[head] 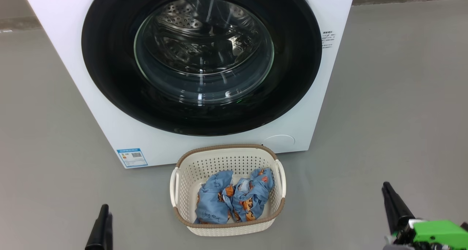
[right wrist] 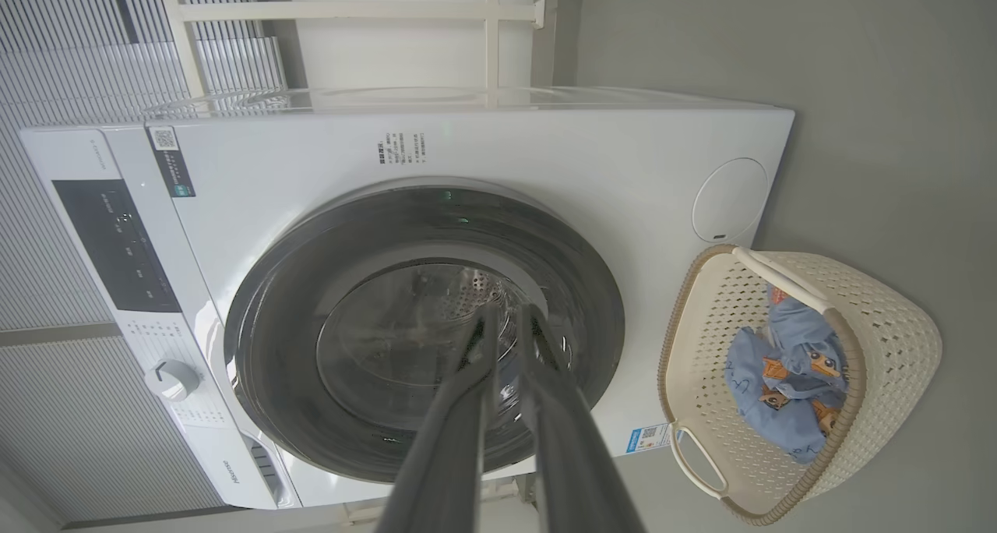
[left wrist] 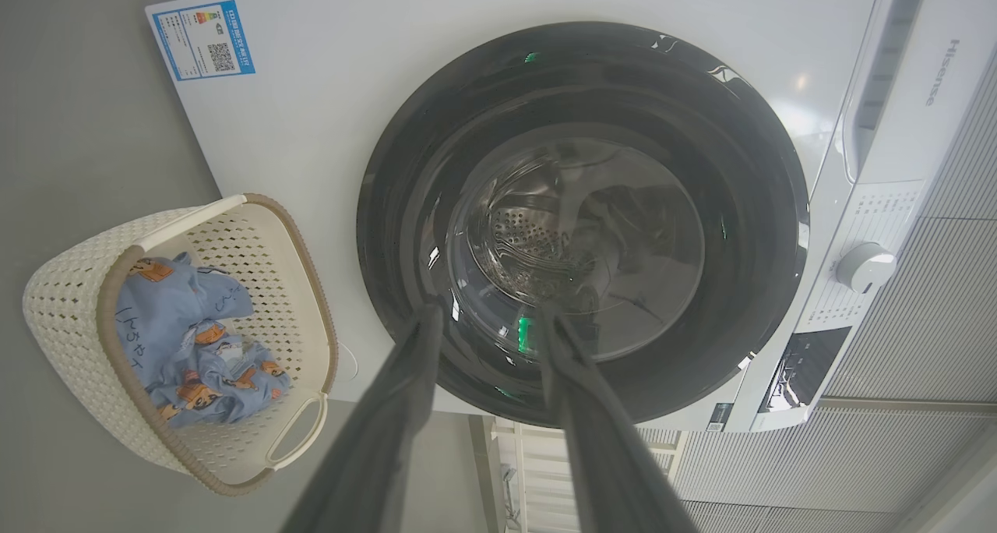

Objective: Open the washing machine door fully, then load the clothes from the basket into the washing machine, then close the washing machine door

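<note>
The white washing machine (head: 65,41) stands ahead. Its washing machine door (head: 109,60) is slightly ajar, and the steel drum shows through the glass. On the floor right before it sits the cream basket (head: 226,149) with the light-blue clothes (head: 234,199) inside. My left gripper (head: 104,215) hangs low, left of the basket. The left wrist view shows this left gripper (left wrist: 489,315) open and empty, pointing at the door (left wrist: 405,167). My right gripper (head: 388,193) is low on the right of the basket. In the right wrist view the right gripper's (right wrist: 506,315) fingers are almost together, holding nothing.
Grey floor spreads to both sides of the machine and basket. A blue energy label (head: 132,157) and a round lower cover (head: 279,142) mark the machine's bottom front. The control knob (left wrist: 864,266) sits near the top panel. Slatted wall panels stand behind the machine.
</note>
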Motion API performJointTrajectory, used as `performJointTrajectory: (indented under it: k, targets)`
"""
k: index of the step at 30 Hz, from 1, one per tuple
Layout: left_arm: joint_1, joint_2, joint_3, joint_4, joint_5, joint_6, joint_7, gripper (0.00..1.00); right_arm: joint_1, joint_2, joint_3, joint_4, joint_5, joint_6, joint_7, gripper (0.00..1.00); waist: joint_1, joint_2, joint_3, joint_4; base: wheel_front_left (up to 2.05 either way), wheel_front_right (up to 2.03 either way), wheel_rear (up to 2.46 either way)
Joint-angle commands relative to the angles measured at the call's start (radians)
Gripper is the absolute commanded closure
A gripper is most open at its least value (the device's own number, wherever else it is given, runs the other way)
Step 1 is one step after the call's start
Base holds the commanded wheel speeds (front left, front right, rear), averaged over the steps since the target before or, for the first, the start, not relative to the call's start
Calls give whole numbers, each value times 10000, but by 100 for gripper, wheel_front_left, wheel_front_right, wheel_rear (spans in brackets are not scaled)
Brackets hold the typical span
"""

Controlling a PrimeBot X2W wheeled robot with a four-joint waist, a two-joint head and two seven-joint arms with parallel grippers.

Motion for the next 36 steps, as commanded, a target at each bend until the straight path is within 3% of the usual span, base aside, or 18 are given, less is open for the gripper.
performJointTrajectory:
  k: [1, 6, 10, 17, 36]
  targets:
    - [-147, 61, 2, -182, 10, -2, -45, 0, -143, -67, 5, -197, -14, 1, -46, 0, 1, 0, 5, 0, 0, 0, 0]
    - [-152, 91, -63, -256, 102, -2, -180, 0, -131, -85, 48, -276, -101, 3, -190, 0, 23, 0, -19, -1, 0, 0, 0]
    - [-154, 131, -127, -323, 203, -3, -308, 0, -131, -119, 107, -349, -249, 5, -316, 0, 2, 0, -2, -12, 0, 0, 0]
    - [-173, 220, -219, -469, 446, -3, -501, 0, -149, -194, 170, -484, -715, 8, -501, 0, 1, 0, 7, -29, 0, 0, 0]
    - [-207, 358, -455, -769, 2651, -4, -1061, 0, -148, -492, 717, -862, -2911, 17, -1058, 0, 0, 0, 21, -59, 0, 0, 0]
